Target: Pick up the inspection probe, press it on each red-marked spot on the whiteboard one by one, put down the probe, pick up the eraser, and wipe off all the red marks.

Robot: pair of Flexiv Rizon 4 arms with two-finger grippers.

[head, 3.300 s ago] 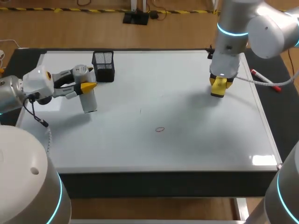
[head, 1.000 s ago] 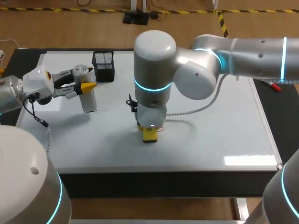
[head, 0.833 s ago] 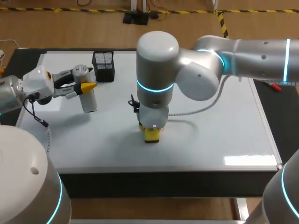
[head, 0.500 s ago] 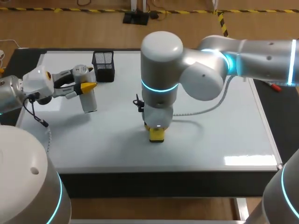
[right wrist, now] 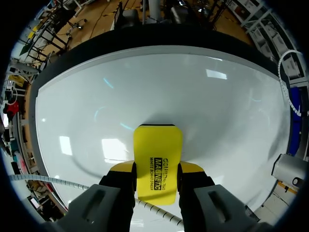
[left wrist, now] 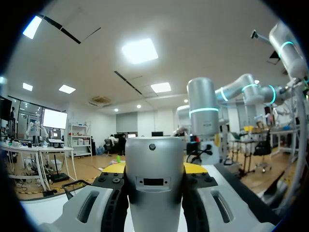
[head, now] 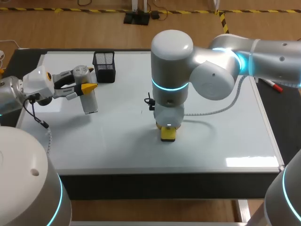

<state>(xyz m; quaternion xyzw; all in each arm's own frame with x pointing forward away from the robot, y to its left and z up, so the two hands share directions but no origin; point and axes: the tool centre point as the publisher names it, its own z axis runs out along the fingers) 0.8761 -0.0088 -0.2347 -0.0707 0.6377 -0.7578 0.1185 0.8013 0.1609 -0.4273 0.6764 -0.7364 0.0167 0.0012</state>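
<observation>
The whiteboard (head: 225, 141) stretches wide between the eraser and its right and near edges. The right arm (head: 221, 70) reaches past the middle, its right gripper (head: 168, 133) clamped on the yellow eraser (right wrist: 158, 162) against the board, hiding the surface beneath. Near the left edge, the left gripper (head: 83, 88) pinches the inspection probe (head: 90, 102), close to a mesh basket (head: 104, 66); whether the probe's tip touches is unclear
</observation>
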